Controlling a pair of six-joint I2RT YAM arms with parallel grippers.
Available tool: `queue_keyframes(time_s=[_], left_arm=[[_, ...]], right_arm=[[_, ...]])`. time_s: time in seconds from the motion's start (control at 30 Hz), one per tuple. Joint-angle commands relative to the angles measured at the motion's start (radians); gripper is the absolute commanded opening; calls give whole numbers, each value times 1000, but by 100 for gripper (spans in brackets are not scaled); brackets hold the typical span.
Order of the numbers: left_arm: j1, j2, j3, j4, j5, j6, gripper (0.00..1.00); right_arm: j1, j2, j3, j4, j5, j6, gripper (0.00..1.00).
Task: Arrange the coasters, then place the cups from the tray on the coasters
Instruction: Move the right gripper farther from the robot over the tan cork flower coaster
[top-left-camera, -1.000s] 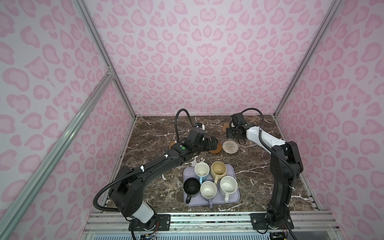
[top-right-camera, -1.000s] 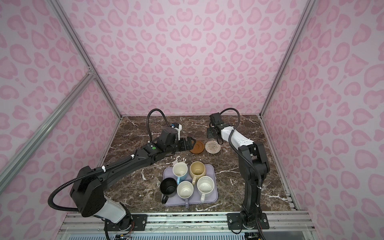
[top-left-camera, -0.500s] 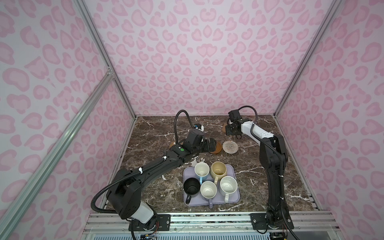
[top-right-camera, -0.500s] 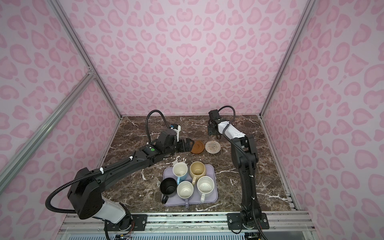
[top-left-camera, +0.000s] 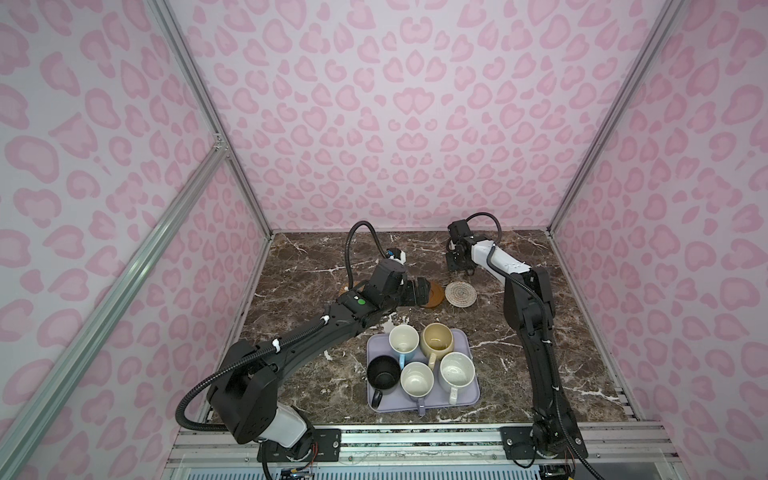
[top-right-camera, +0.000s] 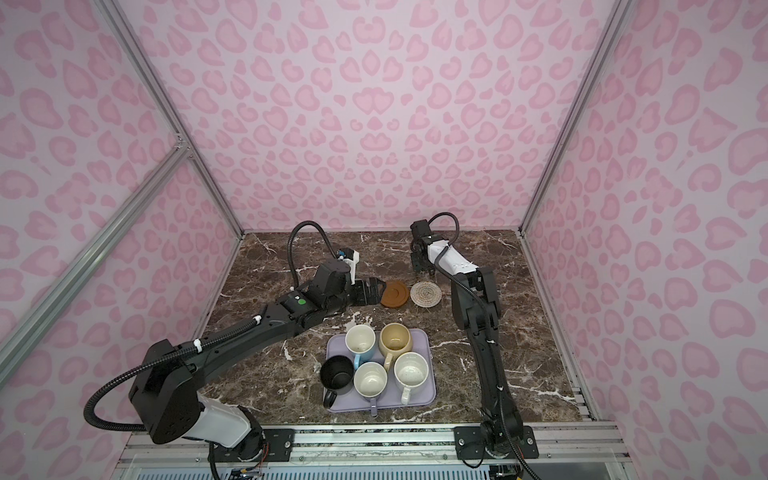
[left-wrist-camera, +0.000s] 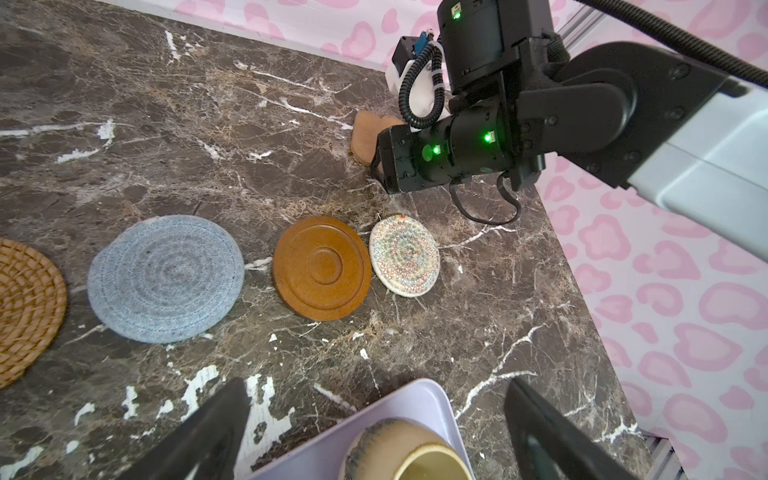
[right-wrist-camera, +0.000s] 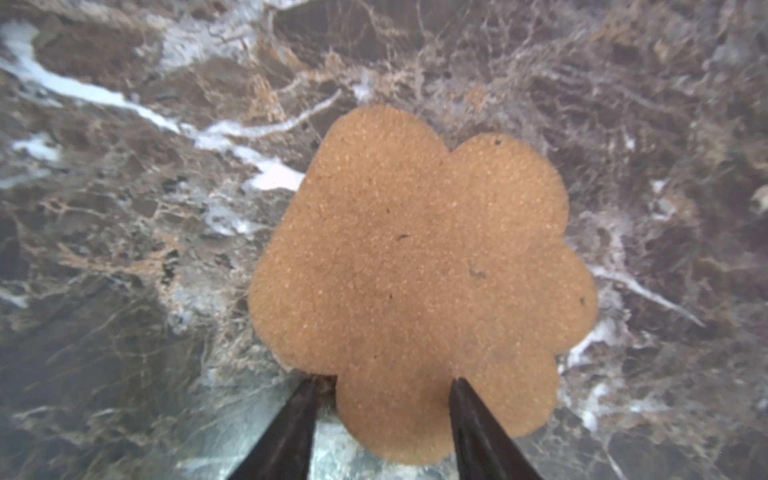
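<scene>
The tan flower coaster (right-wrist-camera: 415, 270) lies flat at the back of the marble table (right-wrist-camera: 124, 249), one petal between the part-spread jaws of my right gripper (right-wrist-camera: 382, 380), whether pinched I cannot tell; my left gripper (left-wrist-camera: 376, 382) hangs wide open.

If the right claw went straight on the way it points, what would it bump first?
Probably the flower-shaped coaster: the right gripper points down at it, one petal between its jaws.
</scene>
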Motion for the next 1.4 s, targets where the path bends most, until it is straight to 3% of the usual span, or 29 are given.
queue_keyframes(time_s=[0.0, 0.17, 0.47, 0.63, 0.83, 0.9, 1.03, 1.13, 1.23, 1.37], left_arm=[[1, -7, -2, 24, -10, 7, 98], [1, -15, -12, 25, -10, -4, 98], [1, -28, -22, 29, -8, -16, 98], [1, -39, -30, 31, -3, -20, 98], [1, -47, -42, 37, -2, -23, 98], [0, -53, -42, 35, -1, -23, 98], [1, -58, -44, 30, -7, -19, 98], [0, -70, -54, 31, -14, -15, 98], [0, -89, -70, 33, -32, -11, 98], [0, -95, -71, 24, -50, -7, 97]], right_arm=[[-1, 27, 10, -88, 31, -4, 47], [-18, 10, -1, -163, 63, 19, 42], [-65, -133, -180, -185, 70, 28, 41], [-126, -206, -315, -139, 51, 45, 40], [-138, -255, -324, -123, 36, 68, 41], [-127, -286, -346, -88, 8, 84, 42], [-140, -314, -415, 25, -187, 177, 44], [-166, -329, -498, 154, -336, 269, 52], [-143, -329, -501, 157, -249, 270, 58], [-142, -317, -501, 164, -233, 274, 58]])
